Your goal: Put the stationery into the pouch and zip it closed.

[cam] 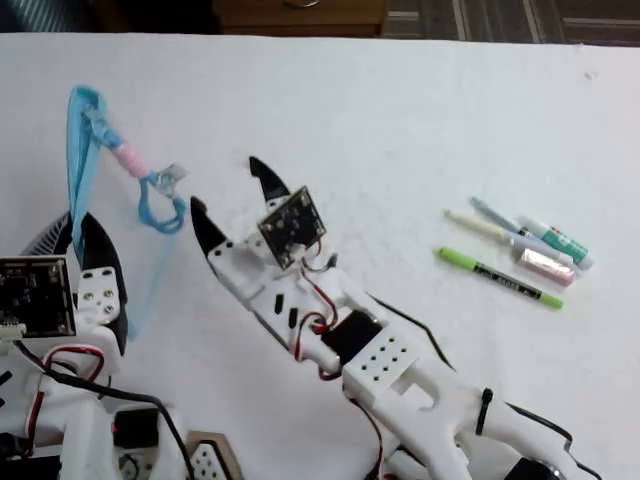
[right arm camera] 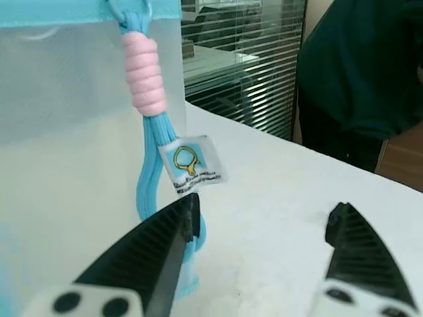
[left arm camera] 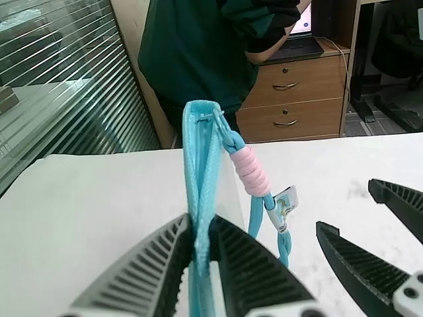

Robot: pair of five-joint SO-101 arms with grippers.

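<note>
The pouch point(cam: 82, 160) is translucent with blue trim and stands on edge at the table's left. My left gripper point(left arm camera: 203, 246) is shut on its blue rim point(left arm camera: 200, 172); in the high view this gripper point(cam: 88, 240) sits at the pouch's near end. A pink-wrapped zipper pull point(right arm camera: 145, 72) with a blue cord loop and a small paper tag point(right arm camera: 192, 165) hangs from the pouch's top. My right gripper point(cam: 235, 203) is open just right of the cord and holds nothing; its fingers point(right arm camera: 173, 228) flank bare table beside the tag. The stationery lies far right: a green marker point(cam: 500, 278) and several pens point(cam: 545, 250).
The white table point(cam: 400, 120) has open room between my right gripper and the pens. Its far edge runs along the top of the high view. Wooden drawers point(left arm camera: 297, 92) stand behind it. The right arm's body point(cam: 400, 370) crosses the near middle.
</note>
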